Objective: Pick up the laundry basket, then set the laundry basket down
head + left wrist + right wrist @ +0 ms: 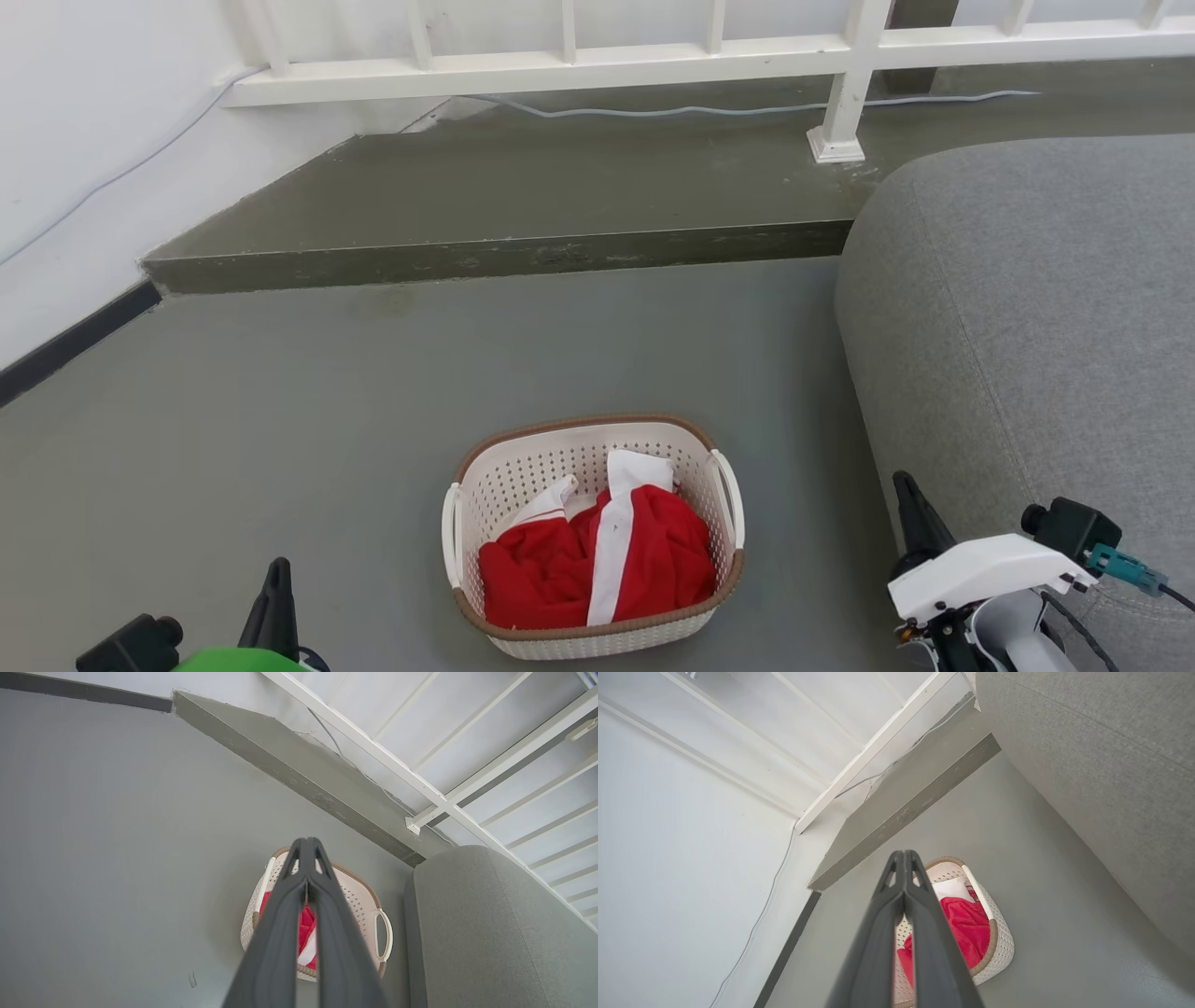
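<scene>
Two grippers in shot, both empty. Left gripper [276, 597] sits at the lower left of my head view and right gripper [910, 509] at the lower right, each well apart from the laundry basket [579, 425].

Left wrist view: fingers [280, 914] closed, tips pressed together, nothing between them. Right wrist view: same, fingers [934, 933] closed tip to tip, holding nothing.

Basket stands upright on the grey floor [280, 420], between the two grippers in the head view and a bit ahead of them. Brown rim is up, with a white loop handle on each short side: left handle [451, 537], right handle [730, 499]. Inside lies a crumpled red garment [560, 569] with white panels, covering most of the bottom.

Grey sofa [1027, 327] is on the basket's right, near it but with a strip of floor between. My right gripper hangs in front of the sofa's edge in the head view.

Behind the basket a raised concrete step [513, 187] runs across, with a white railing [560, 65] on top and a pale cable [700, 110] trailing along it. White wall [75, 140] with dark skirting [65, 345] is on the left.
</scene>
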Motion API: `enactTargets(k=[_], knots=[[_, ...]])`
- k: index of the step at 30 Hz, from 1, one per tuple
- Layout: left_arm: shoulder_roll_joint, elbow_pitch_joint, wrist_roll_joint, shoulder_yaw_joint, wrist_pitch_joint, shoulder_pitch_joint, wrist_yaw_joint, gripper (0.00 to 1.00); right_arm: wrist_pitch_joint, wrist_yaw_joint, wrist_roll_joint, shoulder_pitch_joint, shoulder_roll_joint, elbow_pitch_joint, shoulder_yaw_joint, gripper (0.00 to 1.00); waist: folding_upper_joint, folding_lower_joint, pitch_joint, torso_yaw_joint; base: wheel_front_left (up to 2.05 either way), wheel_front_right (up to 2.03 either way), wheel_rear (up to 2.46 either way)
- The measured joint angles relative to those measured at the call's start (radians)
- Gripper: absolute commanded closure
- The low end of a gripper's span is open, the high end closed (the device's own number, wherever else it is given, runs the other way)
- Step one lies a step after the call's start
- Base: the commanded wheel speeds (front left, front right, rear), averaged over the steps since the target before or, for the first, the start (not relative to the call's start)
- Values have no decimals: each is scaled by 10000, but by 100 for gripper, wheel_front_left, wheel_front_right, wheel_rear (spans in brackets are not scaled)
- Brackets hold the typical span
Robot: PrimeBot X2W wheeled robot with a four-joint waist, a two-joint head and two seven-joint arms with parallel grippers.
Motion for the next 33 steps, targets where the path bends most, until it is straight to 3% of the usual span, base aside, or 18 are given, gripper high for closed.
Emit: enactTargets(k=[33], knots=[[-38,391,-3858,690,984,-881,-594,100,965,744,3712,-351,-15,-169,-1465,100,0,0,75,-43,0,0,0]])
